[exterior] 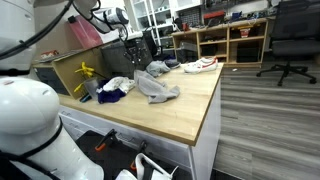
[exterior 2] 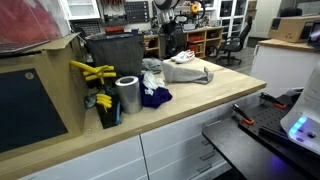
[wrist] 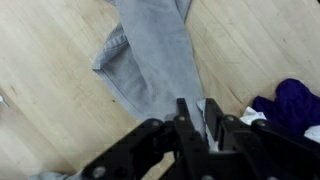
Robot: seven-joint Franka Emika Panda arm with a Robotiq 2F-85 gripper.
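In the wrist view the gripper (wrist: 200, 122) is reaching in from the bottom edge. Its jaws are standing narrow at the lower end of the grey cloth (wrist: 160, 55), but I cannot tell whether they are pinching it. The cloth is lying down the frame's middle on the table (wrist: 50, 70), with a purple cloth (wrist: 292, 100) at the right edge.

Beneath the fingers (wrist: 184, 120), pale wood-grain benchtop (wrist: 50, 90), set on white drawer cabinets (exterior 2: 175, 150). Well beyond them in an exterior view, grey plank floor (exterior: 265, 120), an open wooden shelf unit (exterior: 235, 42), a black office chair (exterior: 290, 45). Even indoor light throughout.
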